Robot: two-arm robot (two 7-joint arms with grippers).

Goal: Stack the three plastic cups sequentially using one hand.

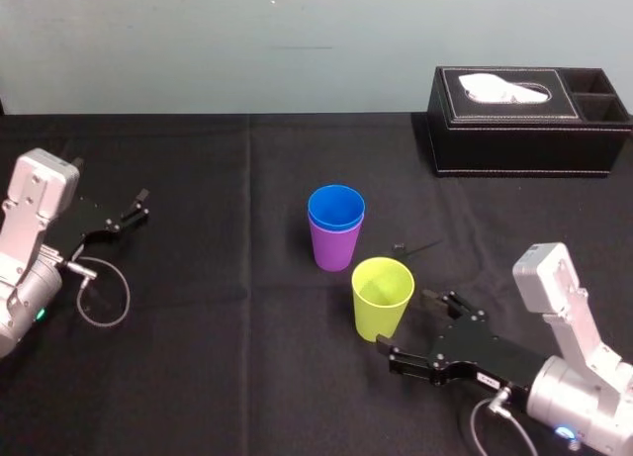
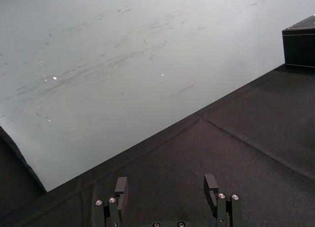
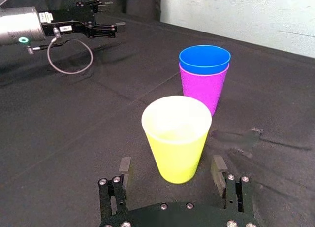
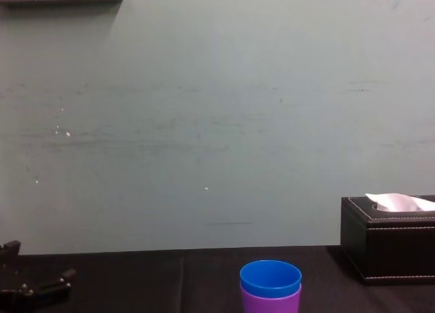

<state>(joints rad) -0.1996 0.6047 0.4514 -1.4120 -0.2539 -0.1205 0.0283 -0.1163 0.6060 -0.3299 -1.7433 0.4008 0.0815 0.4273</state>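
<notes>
1. Far left of the head view: the left tool (image 1: 138,207), black and two-fingered on a silver wrist, sits parked over the black-clothed table (image 1: 247,377). Its fingers are spread and hold nothing. A grey cable loop (image 1: 101,303) lies beside it.
2. Centre: the blue tapered plastic cup (image 1: 336,207) is nested upright inside the purple plastic cup (image 1: 335,250).
3. Just lower right of that pair, near but not touching, the yellow-green plastic cup (image 1: 382,298) stands upright alone.
4. Lower right: the right tool (image 1: 410,327) is released and points at the yellow-green cup. Its spread fingers flank the cup's base; I cannot tell whether they touch it.
5. Upper right: a black tissue box (image 1: 529,130) with white tissue stands well apart from the cups.
</notes>
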